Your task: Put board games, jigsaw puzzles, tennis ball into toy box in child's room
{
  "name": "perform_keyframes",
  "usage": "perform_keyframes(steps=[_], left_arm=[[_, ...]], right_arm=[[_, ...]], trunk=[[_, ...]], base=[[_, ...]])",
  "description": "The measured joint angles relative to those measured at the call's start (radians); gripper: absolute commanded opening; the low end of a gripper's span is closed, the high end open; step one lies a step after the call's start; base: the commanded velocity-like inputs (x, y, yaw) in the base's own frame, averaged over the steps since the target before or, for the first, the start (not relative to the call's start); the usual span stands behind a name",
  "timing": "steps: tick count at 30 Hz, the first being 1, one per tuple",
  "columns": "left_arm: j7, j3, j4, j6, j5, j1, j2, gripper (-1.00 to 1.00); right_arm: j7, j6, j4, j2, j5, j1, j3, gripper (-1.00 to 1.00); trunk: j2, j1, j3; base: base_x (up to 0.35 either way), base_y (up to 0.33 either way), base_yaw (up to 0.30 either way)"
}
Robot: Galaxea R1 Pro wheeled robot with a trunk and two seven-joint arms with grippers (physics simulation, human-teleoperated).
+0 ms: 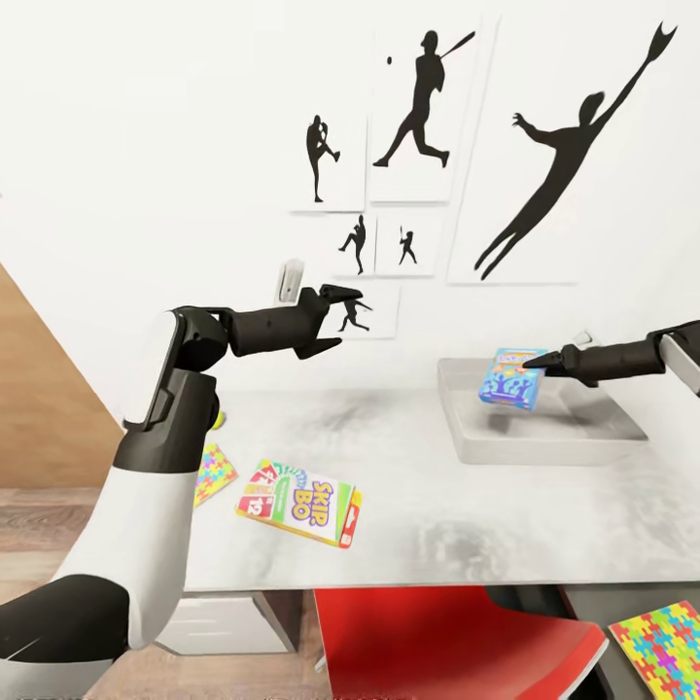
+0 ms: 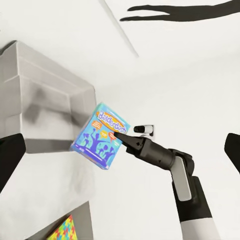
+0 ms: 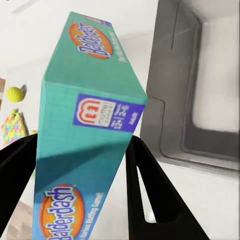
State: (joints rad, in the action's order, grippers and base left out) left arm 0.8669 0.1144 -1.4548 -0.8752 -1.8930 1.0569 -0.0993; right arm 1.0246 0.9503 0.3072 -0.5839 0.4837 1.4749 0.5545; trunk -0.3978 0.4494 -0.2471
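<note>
Grey table (image 1: 467, 525), right gripper (image 1: 533, 364) clamping blue-teal board game (image 1: 507, 377)

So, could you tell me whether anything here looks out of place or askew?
One puzzle lies off the table, low at the view's right edge by the red chair; what it rests on is unclear. The blue game hangs tilted over the bin in the right gripper. SKIP BO lies slightly skewed.
</note>
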Motion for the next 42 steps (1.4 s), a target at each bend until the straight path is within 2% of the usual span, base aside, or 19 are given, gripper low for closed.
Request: perform_keyframes(steps=[8,16,42], left_arm=[[0.029,0.002,0.02,0.0,0.0,0.036,-0.007,1.0],[0.04,0.002,0.027,0.0,0.0,0.045,-0.011,1.0],[0.045,0.002,0.054,0.0,0.0,0.063,-0.012,1.0]], right_arm=[[-0.02,0.0,-0.003,0.002,0.001,0.016,0.0,-1.0],[-0.019,-0.005,0.0,0.002,0.0,0.018,-0.002,-1.0],[-0.014,-0.01,0.015,0.003,0.001,0.015,-0.004,-1.0]], trunk=[[0.0,0.0,-0.013],[0.0,0.0,-0.024],[0.0,0.0,-0.033]], base=[[0.0,0.0,0.0],[0.0,0.0,0.0],[0.0,0.0,-0.025]])
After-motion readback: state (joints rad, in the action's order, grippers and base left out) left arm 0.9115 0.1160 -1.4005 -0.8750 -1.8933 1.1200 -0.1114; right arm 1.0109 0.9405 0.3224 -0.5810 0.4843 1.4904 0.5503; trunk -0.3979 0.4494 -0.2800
